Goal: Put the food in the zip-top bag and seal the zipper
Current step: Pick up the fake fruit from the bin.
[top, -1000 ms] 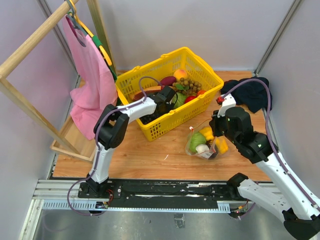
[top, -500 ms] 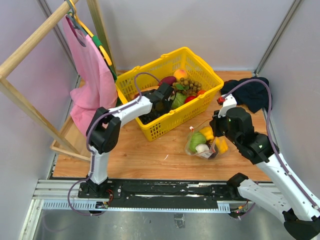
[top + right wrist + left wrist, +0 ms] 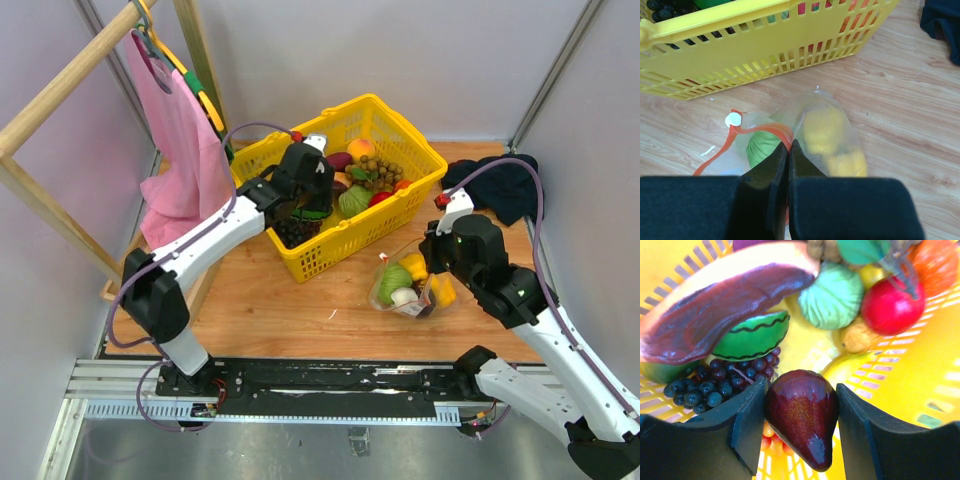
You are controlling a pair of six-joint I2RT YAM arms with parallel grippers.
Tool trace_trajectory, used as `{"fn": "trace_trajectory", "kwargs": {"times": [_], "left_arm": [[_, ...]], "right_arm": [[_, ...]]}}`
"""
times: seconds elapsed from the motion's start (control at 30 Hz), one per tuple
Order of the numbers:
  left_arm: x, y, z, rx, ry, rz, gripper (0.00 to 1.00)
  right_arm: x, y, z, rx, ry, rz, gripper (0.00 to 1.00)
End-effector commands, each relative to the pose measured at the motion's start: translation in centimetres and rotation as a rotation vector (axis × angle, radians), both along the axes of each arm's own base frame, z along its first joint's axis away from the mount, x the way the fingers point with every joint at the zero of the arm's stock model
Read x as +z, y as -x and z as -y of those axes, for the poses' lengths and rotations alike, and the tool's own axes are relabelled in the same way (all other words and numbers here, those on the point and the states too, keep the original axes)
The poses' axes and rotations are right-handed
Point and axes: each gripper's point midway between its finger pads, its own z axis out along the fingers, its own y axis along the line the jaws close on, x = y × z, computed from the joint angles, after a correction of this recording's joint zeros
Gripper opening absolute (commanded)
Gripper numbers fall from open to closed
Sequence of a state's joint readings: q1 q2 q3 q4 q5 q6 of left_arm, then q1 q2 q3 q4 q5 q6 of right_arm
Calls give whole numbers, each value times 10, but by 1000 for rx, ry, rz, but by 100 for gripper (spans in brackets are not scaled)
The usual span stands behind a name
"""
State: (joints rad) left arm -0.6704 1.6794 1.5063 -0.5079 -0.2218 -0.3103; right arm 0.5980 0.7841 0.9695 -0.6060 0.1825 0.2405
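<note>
My left gripper [image 3: 801, 407] is shut on a glossy dark red, pear-shaped food piece [image 3: 802, 415], held over the yellow basket [image 3: 400, 130]. Seen from the top, this gripper [image 3: 308, 192] hangs above the basket's left half. Below it lie a green cabbage [image 3: 832, 295], a red fruit [image 3: 890, 305], dark grapes [image 3: 705, 387] and a watermelon slice [image 3: 752, 337]. On the wooden floor lies the clear zip-top bag [image 3: 830, 130], with a green cabbage [image 3: 760, 145] and yellow pieces [image 3: 827, 127] inside. My right gripper [image 3: 789, 147] is shut on the bag's red-orange zipper [image 3: 760, 129], holding the mouth up.
A wooden rack with a pink cloth [image 3: 180, 150] stands at the left, close to the left arm. A dark cloth [image 3: 505, 185] lies at the back right corner. Grey walls close in on three sides. The basket sits just behind the bag [image 3: 410, 290].
The left arm has risen out of the basket and stretched out, carrying the dark red piece up and slightly back-left. The right arm and the bag have stayed still.
</note>
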Motion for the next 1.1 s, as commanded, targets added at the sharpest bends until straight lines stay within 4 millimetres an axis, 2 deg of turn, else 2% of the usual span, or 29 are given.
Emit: {"fn": "trace_trajectory", "kwargs": {"times": [0.0, 0.27, 0.53, 0.67, 0.83, 0.93, 1.07], "left_arm": [[50, 9, 11, -45, 135, 115, 25], [100, 51, 34, -209, 260, 219, 26], [134, 112, 66, -410, 385, 319, 26], [134, 145, 89, -540, 449, 332, 26], [122, 172, 117, -631, 454, 339, 26], [117, 185, 131, -673, 479, 349, 26], [99, 195, 151, -712, 476, 332, 27]], "right_arm": [[15, -4, -1, -19, -59, 36, 1], [16, -5, -5, -13, -73, 33, 1], [17, -4, -7, -9, -90, 31, 1], [18, -3, -8, -7, -99, 33, 1], [19, -3, -9, -2, -105, 33, 1], [19, -2, -8, -2, -108, 36, 1], [19, -1, -9, 3, -111, 33, 1]]}}
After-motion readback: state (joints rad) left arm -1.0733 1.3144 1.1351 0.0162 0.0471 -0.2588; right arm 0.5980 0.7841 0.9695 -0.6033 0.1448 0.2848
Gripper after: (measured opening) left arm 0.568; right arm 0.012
